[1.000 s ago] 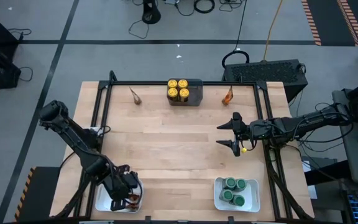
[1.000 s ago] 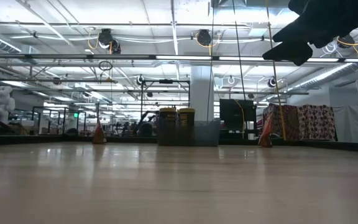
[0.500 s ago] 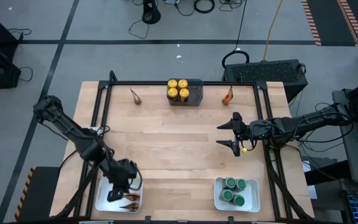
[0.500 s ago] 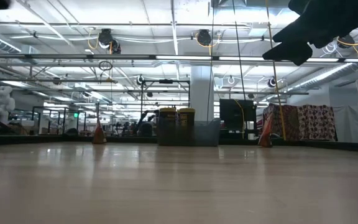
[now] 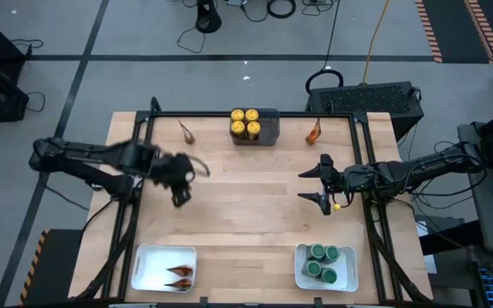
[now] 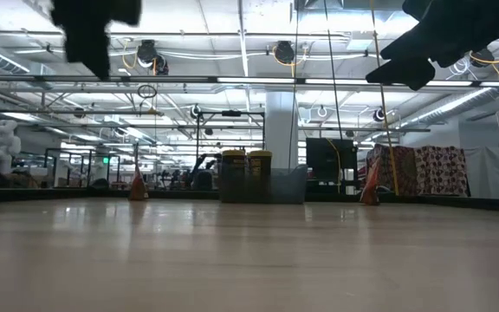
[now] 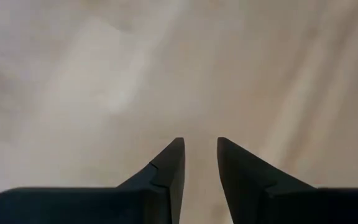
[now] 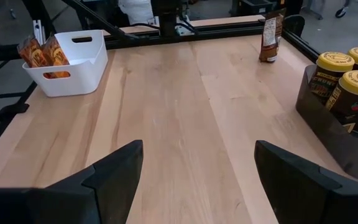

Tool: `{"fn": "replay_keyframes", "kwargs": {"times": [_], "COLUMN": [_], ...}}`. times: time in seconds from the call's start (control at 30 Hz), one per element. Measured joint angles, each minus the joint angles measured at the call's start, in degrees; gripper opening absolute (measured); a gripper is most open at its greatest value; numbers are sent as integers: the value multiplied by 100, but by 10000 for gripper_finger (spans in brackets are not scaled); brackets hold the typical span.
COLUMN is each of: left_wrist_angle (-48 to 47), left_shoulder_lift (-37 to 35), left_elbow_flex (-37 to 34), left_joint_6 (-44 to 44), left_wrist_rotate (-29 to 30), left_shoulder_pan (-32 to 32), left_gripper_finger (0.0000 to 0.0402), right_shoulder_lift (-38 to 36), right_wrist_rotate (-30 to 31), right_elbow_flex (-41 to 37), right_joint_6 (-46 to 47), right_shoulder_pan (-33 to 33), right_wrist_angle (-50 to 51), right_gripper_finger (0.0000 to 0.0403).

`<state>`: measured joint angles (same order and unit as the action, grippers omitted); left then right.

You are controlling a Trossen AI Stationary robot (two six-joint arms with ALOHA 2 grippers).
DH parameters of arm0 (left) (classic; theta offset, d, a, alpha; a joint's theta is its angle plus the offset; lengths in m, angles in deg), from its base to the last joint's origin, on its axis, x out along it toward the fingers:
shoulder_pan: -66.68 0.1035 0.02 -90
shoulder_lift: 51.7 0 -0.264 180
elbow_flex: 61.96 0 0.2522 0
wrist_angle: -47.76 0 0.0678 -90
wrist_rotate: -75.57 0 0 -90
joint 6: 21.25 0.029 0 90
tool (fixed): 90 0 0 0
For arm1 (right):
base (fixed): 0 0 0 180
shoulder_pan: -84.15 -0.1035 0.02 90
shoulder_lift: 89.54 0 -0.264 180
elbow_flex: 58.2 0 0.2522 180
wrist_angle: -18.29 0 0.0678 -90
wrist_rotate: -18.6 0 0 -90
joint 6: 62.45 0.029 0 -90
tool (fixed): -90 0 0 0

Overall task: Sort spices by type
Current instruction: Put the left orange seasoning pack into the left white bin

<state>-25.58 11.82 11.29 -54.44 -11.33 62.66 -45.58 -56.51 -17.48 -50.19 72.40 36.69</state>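
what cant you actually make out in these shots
- Left hand, high view: motion blur smears it over the table's left half.
- Table under it, left wrist view: blurred, no detail.
- Green-lidded jars, high view: labels too small to read.
- Dark bin, right wrist view: cut off by the picture's edge, so some yellow-lidded jars only partly show.

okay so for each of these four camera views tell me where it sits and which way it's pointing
High: overhead, straight down; both arms, left claw, right claw.
Low: table height, level across; arms overhead.
Left wrist: on the left arm, facing bare wood; empty fingers slightly parted.
Right wrist: across the table; open fingers.
Shared: high and right wrist both show the yellow-lidded jars.
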Motion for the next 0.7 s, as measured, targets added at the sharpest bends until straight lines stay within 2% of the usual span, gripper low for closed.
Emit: {"fn": "replay_keyframes", "kwargs": {"times": [0.1,0.23,0.43,0.57,0.7], "left_wrist_angle": [-47,142,413,540,560], "left_shoulder_lift": [47,211,299,302,356], "left_elbow_flex": [125,360,470,383,382], "left_joint_6": [1828,4672,7932,9057,9013], "left_wrist_rotate": [113,612,2185,2427,2373], "left_shoulder_pan": [888,1746,2432,2795,3012], "left_gripper_finger": [100,100,100,100,100], "right_shoulder_lift": [-1,0,-2,-2,-2], "right_wrist_rotate": [0,0,-2,-2,-2], "right_elbow_flex": [-2,-2,-2,-2,-2], "right_joint_6": [-119,-159,-162,-298,-516], "right_shoulder_pan": [0,0,0,2,1], "right_wrist_angle": [-1,2,43,64,53], "right_gripper_finger": [292,292,292,292,292]}}
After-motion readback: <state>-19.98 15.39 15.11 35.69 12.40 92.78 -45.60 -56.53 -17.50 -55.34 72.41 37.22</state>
